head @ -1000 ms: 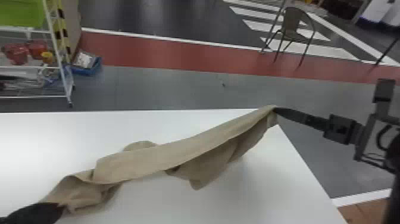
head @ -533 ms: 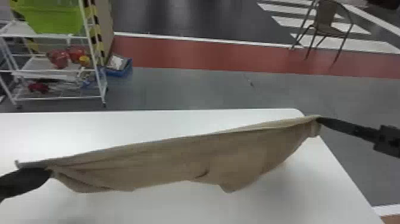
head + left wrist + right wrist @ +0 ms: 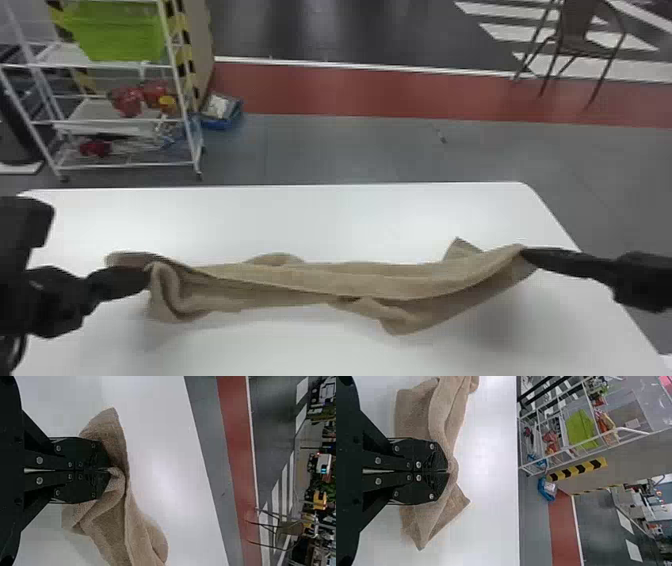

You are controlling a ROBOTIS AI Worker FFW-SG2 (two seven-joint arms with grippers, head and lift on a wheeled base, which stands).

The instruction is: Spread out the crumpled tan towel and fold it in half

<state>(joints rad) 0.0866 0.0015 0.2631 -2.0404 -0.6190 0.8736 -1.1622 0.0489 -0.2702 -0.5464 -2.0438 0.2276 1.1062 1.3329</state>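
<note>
The tan towel hangs as a creased band between both grippers over the white table, its middle drooping and a small corner poking up near the right end. At its left end is my left gripper; my right gripper holds the opposite end. In the left wrist view, the left gripper is shut on the towel, with a flap beyond the fingers. The right wrist view has the right gripper shut on the towel, a pointed corner hanging past it.
The white table lies below, its far edge beyond the towel. On the floor past it stand a white rack with a green bin, a blue box and a chair.
The head view has turned leftward. Both grippers hold the towel throughout; its left end has moved farther from the near edge, and the spread-out sheet has bunched into a narrower, creased band.
</note>
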